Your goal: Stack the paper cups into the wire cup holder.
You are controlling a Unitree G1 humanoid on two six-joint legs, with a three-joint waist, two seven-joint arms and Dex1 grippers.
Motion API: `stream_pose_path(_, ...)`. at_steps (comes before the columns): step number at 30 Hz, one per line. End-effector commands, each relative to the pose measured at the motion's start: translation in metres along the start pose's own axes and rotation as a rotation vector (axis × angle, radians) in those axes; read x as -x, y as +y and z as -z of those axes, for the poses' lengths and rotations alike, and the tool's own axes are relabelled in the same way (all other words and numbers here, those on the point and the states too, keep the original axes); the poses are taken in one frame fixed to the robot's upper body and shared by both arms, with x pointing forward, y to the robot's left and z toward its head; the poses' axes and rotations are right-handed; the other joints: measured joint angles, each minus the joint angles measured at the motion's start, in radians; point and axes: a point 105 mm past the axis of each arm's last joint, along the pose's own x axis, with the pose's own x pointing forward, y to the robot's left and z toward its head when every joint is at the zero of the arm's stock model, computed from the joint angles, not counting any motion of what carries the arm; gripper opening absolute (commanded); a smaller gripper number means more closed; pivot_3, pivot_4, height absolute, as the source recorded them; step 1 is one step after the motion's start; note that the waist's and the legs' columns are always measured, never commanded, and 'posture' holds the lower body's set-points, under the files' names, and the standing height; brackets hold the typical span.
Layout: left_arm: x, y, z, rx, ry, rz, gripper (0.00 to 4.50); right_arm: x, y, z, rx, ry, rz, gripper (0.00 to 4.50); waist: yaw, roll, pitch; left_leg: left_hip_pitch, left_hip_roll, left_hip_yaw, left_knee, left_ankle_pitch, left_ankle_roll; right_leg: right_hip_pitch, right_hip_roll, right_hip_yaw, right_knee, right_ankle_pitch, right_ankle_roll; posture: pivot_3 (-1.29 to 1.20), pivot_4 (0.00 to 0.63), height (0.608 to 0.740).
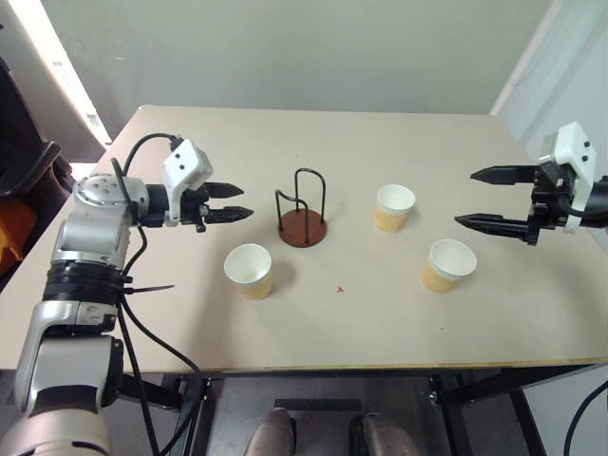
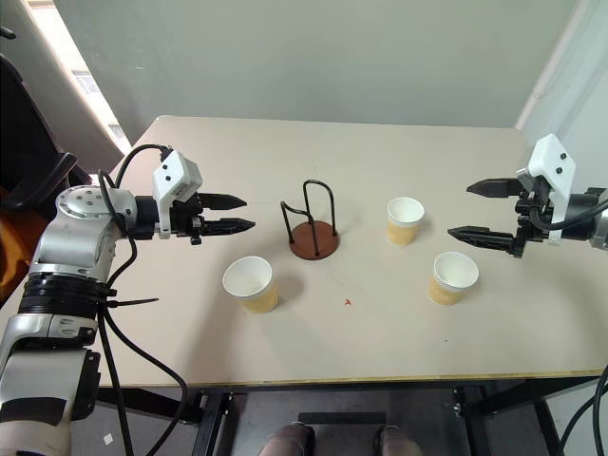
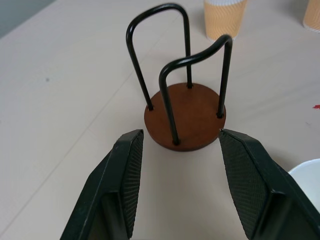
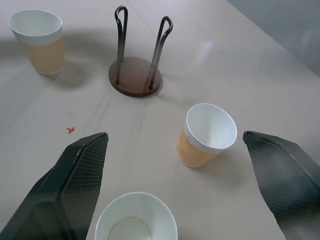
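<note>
Three paper cups (image 1: 249, 270) (image 1: 393, 207) (image 1: 446, 265) were done in tan-yellow with a wavy ribbed pattern outside, white on rim and inside. The wire cup holder (image 1: 302, 211) was made up of a reddish-brown disc base and black wire loops. The table (image 1: 380, 323) was coloured pale beige, marked with one tiny red speck (image 1: 340, 289). Black gripper fingers (image 4: 70, 185) were textured with a fine cross-hatch.

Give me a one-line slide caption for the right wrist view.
Open right gripper hovers above two upright paper cups, with the empty wire cup holder beyond.
</note>
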Motion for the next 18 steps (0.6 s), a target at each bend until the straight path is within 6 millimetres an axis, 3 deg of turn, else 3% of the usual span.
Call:
stream_pose_path(1,0.003,0.004,-0.010,-0.009,-0.012,-0.020,2.55,0.010,-0.004,-0.014,0.057,-0.019,0.030,4.50,0.000,0.000,0.000,0.000,0.000,0.000,0.000,0.000,0.000,0.000,0.000,0.000,0.000,0.000,0.000,0.00,0.150,0.740)
stream_pose_path(6,0.000,0.000,-0.010,0.004,-0.005,0.005,2.55,0.013,-0.003,-0.014,0.063,-0.002,0.011,4.50,0.000,0.000,0.000,0.000,0.000,0.000,0.000,0.000,0.000,0.000,0.000,0.000,0.000,0.000,0.000,0.00,0.150,0.740)
stream_pose_path(18,-0.056,-0.004,-0.004,0.064,-0.041,0.006,2.55,0.016,0.009,-0.018,0.117,0.049,0.004,4.50,0.005,0.000,0.000,-0.001,-0.001,0.001,0.001,0.000,0.001,0.000,-0.001,0.000,0.000,0.001,0.002,0.00,0.150,0.740)
